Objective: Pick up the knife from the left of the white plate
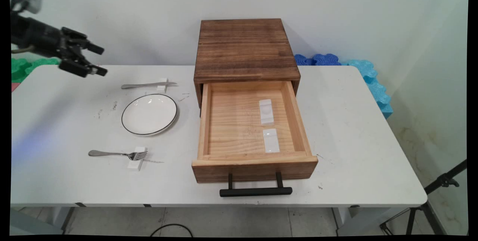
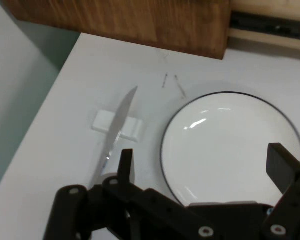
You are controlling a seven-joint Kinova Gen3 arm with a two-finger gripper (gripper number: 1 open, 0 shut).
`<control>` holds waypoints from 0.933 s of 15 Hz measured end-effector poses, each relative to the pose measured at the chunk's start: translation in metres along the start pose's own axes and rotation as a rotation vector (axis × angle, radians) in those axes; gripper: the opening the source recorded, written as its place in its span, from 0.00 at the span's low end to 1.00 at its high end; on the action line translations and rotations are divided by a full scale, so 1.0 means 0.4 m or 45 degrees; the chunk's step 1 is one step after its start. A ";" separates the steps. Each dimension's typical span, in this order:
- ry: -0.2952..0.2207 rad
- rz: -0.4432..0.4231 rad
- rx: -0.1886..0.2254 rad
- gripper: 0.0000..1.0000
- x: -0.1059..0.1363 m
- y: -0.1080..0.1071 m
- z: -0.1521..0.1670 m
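The black two-finger gripper [image 1: 98,60] hangs wide open and empty, at ten o'clock from the round white black-rimmed plate [image 1: 149,114]; the steel table knife [image 1: 143,85] lies propped on a small white rest [image 1: 162,84], probably so that fingers can get under it.

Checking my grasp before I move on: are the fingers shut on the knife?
No. The fingers stand wide apart and empty, and the knife lies on its small white rest on the table.

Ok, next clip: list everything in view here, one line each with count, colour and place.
Wooden box: one, dark brown, table's far middle.
Drawer: one, light wood, pulled open, black handle.
Rests in drawer: two, white.
Plate: one, white, black rim, left of drawer.
Knife: one, silver, on white rest beyond plate.
Fork: one, silver, on white rest, near side.
Foam mats: blue, green, behind table.
Tripod: black, lower right.
Gripper: black, open, above table's left.
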 end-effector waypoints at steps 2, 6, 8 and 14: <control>-0.037 0.050 0.005 1.00 0.024 -0.026 0.046; -0.121 0.151 0.006 1.00 0.054 -0.076 0.137; -0.169 0.208 0.000 1.00 0.065 -0.101 0.185; -0.300 0.352 -0.022 1.00 0.080 -0.166 0.306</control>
